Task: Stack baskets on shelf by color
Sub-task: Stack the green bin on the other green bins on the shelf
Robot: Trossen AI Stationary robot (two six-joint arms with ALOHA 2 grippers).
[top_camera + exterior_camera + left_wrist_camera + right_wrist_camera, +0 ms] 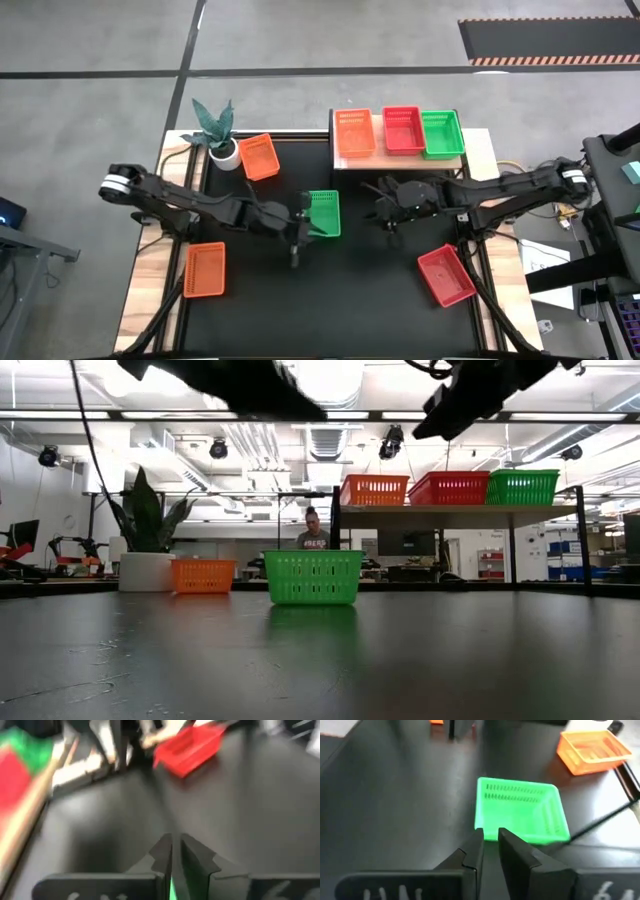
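Note:
An orange [354, 133], a red [402, 129] and a green basket [441, 133] stand side by side on the wooden shelf [455, 513]. One green basket [323, 212] rests flat on its bottom mid-table. My left gripper [302, 226] hangs above its left edge; in the left wrist view its fingers [176, 845] stand almost together with nothing between them. My right gripper [376, 208] hovers to the right of that basket, fingers [490, 836] slightly apart and empty. Two orange baskets [260, 156] [205, 268] and a red one [446, 275] lie loose on the table.
A white plant pot [224, 152] stands at the far left corner beside an orange basket. The black tabletop [370, 290] lies bare between the loose baskets. A person [312, 532] sits in the room beyond the table.

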